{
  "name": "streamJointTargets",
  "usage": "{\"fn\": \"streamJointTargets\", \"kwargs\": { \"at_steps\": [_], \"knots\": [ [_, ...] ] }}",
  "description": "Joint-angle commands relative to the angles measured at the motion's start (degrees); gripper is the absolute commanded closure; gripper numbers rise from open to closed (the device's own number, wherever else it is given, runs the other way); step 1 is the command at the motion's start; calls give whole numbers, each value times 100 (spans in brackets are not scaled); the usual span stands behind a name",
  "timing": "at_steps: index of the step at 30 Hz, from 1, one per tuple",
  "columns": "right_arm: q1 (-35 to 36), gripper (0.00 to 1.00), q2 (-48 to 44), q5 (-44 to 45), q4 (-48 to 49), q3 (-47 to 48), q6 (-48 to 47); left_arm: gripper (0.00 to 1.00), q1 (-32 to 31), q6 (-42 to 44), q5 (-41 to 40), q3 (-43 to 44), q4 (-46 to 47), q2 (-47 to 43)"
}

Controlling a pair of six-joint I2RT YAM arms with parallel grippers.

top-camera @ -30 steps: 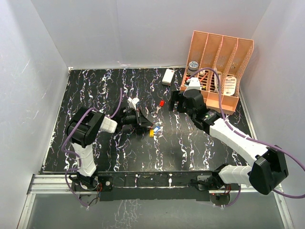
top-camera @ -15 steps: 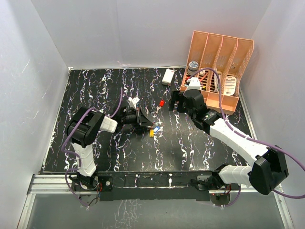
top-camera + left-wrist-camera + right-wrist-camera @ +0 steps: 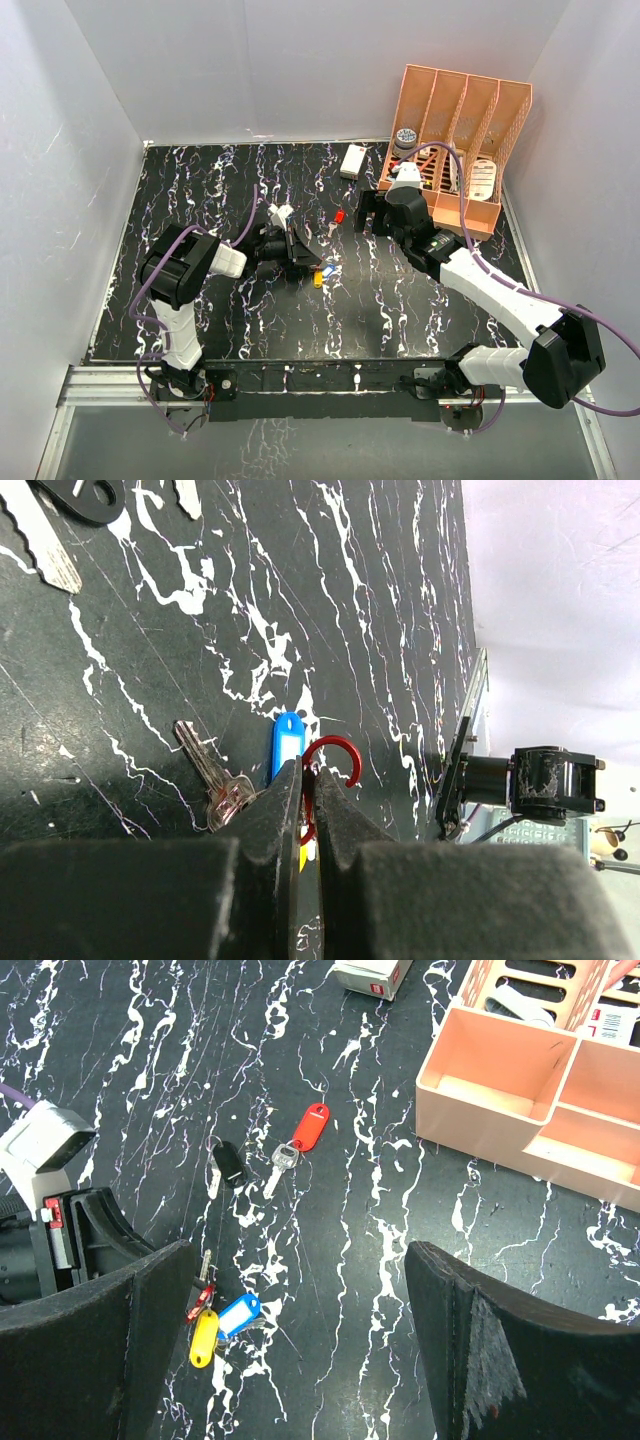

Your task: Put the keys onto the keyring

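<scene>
My left gripper (image 3: pixel 309 777) is shut on the red keyring (image 3: pixel 338 752), whose open hook sticks out past the fingertips. A blue-headed key (image 3: pixel 287 744) and a bare metal key (image 3: pixel 209 776) lie at the tips, and a bit of the yellow head (image 3: pixel 303 858) shows between the jaws. In the top view the left gripper (image 3: pixel 303 262) is low at the mat's middle, by the yellow (image 3: pixel 318 281) and blue (image 3: pixel 327 269) heads. My right gripper (image 3: pixel 295 1265) is open and empty above the mat, to the right of the red-headed key (image 3: pixel 310 1126), the yellow key (image 3: pixel 204 1337), the blue key (image 3: pixel 239 1314) and the keyring (image 3: pixel 197 1301).
A black-headed key (image 3: pixel 229 1165) lies left of the red-headed one. A white box (image 3: pixel 352 160) sits at the back. A pink file organizer (image 3: pixel 461 125) stands at the back right, close behind the right gripper (image 3: pixel 374 214). White walls enclose the mat.
</scene>
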Motion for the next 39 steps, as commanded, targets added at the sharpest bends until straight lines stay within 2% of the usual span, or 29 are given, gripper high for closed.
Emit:
{"fn": "streamJointTargets", "kwargs": {
  "at_steps": [1, 32, 39],
  "knots": [
    [-39, 15, -185, 5, 250, 24, -2, 100, -43, 117, 24, 162, -94, -16],
    [-102, 15, -194, -55, 289, -1, -4, 100, -51, 170, 19, 372, -207, 93],
    [-109, 15, -181, -62, 311, -36, -5, 100, -52, 112, 40, 397, 67, 135]
  ]
}}
